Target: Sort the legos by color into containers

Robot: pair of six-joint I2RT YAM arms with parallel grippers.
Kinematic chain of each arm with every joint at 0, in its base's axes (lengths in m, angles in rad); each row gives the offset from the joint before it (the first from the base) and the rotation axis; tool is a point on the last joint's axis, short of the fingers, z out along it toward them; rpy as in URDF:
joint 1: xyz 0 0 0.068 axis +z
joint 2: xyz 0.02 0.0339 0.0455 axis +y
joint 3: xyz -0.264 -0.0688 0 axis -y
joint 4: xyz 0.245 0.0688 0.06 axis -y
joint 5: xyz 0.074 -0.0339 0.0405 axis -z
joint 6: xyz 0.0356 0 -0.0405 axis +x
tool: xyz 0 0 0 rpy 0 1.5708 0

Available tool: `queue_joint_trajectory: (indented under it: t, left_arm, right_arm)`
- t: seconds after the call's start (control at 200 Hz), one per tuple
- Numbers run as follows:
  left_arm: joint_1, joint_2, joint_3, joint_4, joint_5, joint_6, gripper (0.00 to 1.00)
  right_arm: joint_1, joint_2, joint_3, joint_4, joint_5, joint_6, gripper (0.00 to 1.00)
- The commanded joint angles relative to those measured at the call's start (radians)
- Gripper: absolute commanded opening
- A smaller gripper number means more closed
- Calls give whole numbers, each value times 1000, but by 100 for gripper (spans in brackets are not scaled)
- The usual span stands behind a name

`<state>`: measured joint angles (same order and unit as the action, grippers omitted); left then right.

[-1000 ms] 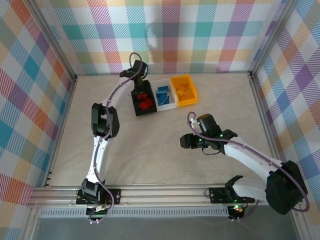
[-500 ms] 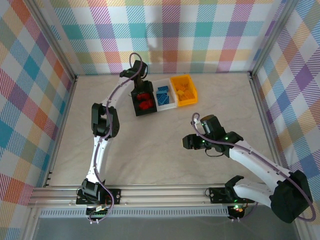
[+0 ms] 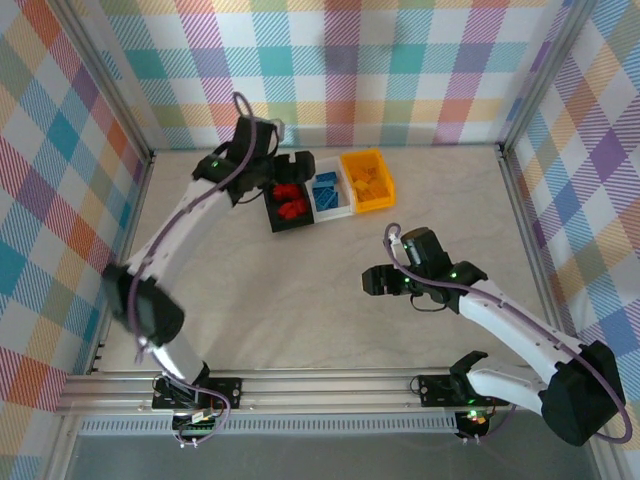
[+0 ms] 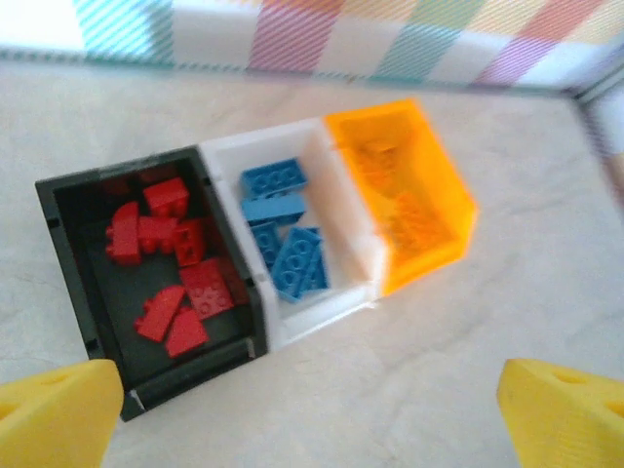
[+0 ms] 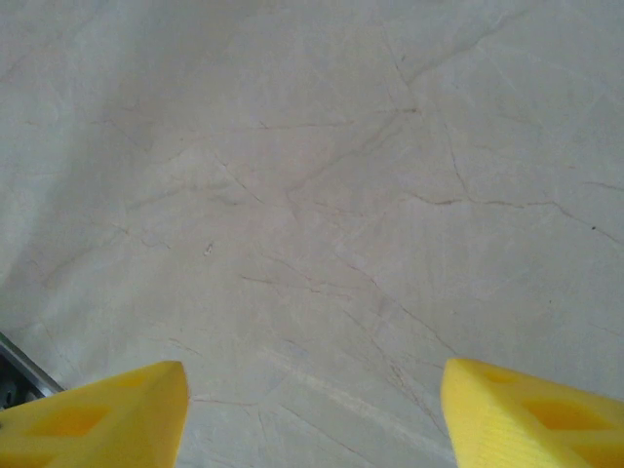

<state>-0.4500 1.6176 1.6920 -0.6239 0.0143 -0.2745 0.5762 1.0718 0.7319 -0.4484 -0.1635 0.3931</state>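
- The sorting seems to be at its end: the red legos (image 4: 166, 263) lie in the black container (image 4: 60, 210), the blue legos (image 4: 283, 239) in the white container (image 4: 226, 161), and the yellow-orange legos (image 4: 409, 219) in the orange container (image 4: 444, 190).
- The left end effector (image 3: 288, 163) is rising high above the back end of the black container, its fingers (image 4: 54, 414) spread wide and holding nothing.
- The right end effector (image 3: 375, 282) is well apart from the containers, over the bench (image 5: 312, 195), also spread, with nothing between.
- Next move, in my judgement: look for any brick left outside, then draw the arms back without knocking a container.
- The left wrist view tells the colour in each compartment. The top view tells where both arms stand relative to the row.
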Motion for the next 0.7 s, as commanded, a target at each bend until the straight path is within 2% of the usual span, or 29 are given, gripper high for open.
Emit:
queue_joint_trajectory:
  t: [0.0,0.16,0.315,0.46,0.695]
  left_arm:
    - [1,-128,-189,80,-30,-15,100]
    - [-3,-345,-405,129,-106,-4,100]
    - [-3,-494,-528,127,-248,-14,100]
    - [-3,-594,-654,187,-341,-3,100]
    - [-3,-722,-849,310,-278,97,100]
  right_arm:
    - [-8,-2,69,15,26,-20,76]
    - [-14,-47,122,4,129,-112,93]
    - [-58,-97,126,40,259,-238,100]
    - [-120,-186,83,143,286,-338,100]
    - [-251,-181,75,138,339,-446,100]
